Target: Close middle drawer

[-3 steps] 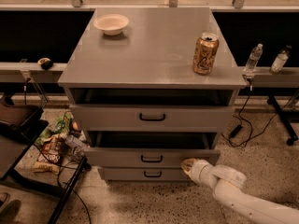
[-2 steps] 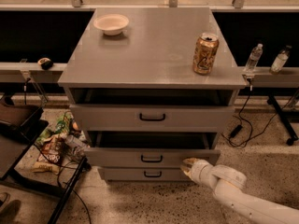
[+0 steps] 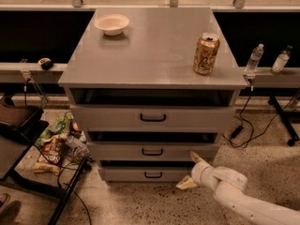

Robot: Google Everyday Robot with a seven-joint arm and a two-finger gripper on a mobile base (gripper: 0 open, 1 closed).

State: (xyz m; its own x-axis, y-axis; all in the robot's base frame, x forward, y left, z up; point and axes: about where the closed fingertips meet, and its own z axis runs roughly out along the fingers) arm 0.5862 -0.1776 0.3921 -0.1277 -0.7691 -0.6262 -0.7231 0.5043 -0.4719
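The middle drawer [image 3: 152, 151] is a wide grey front with a small black bar handle, in the grey cabinet [image 3: 150, 55]. It stands slightly out, with a dark gap above its front. My gripper [image 3: 190, 171] is low at the right, in front of the drawer's right end. Its two pale fingers are spread apart and hold nothing. The upper fingertip [image 3: 194, 157] is at the lower right edge of the middle drawer front. The lower one lies by the bottom drawer [image 3: 146, 174].
The taller top drawer [image 3: 152, 117] also stands slightly out. A white bowl [image 3: 111, 24] and a gold can [image 3: 206, 53] stand on the cabinet top. Snack bags [image 3: 52, 146] and a black stand lie on the floor at left. Cables and bottles [image 3: 253, 59] are at right.
The middle drawer front has moved back into the cabinet. My gripper has stayed in about the same place and its fingers now show spread apart.
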